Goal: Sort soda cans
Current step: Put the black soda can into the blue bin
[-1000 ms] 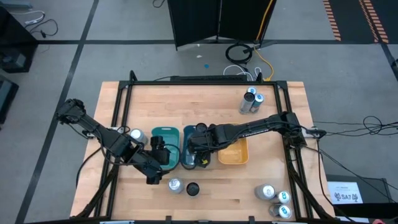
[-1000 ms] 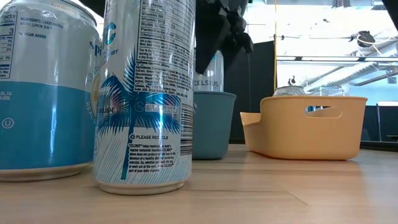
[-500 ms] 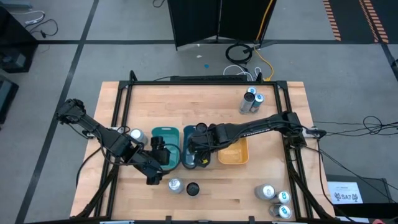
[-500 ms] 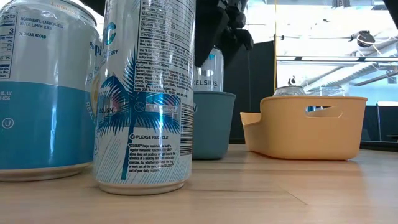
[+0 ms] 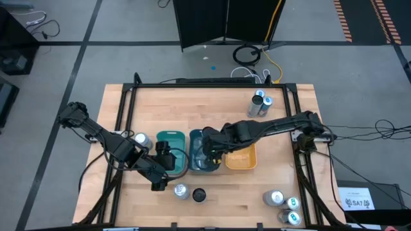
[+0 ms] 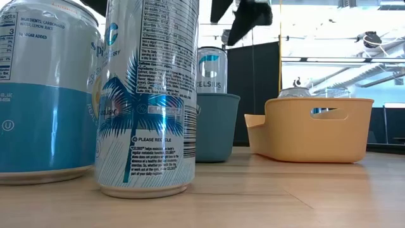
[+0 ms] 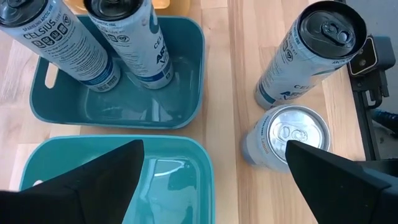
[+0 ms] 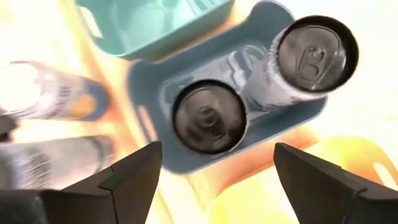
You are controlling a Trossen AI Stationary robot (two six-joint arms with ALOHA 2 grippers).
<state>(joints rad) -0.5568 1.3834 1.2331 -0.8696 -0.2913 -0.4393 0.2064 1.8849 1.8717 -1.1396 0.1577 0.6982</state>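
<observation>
The left pincer [image 5: 168, 156] hangs wide open and empty over the teal tray [image 5: 170, 140], unmoved. At its three o'clock, the right pincer [image 5: 210, 149] has risen off the blue-grey tray [image 5: 196, 136], spread open, holding nothing; two soda cans [image 8: 209, 116] stand upright inside. Orange tray [image 5: 241, 158] sits further right.

Overhead lighting is even and diffuse; the table [image 5: 212, 109] shows only soft, short shadows. In the low view, bright windows at 2 o'clock backlight the orange bin [image 6: 316, 126], and the nearest can [image 6: 149, 95] carries mild glare. The right wrist view is motion-blurred and overexposed toward 9 o'clock. The left wrist view is sharp.
</observation>
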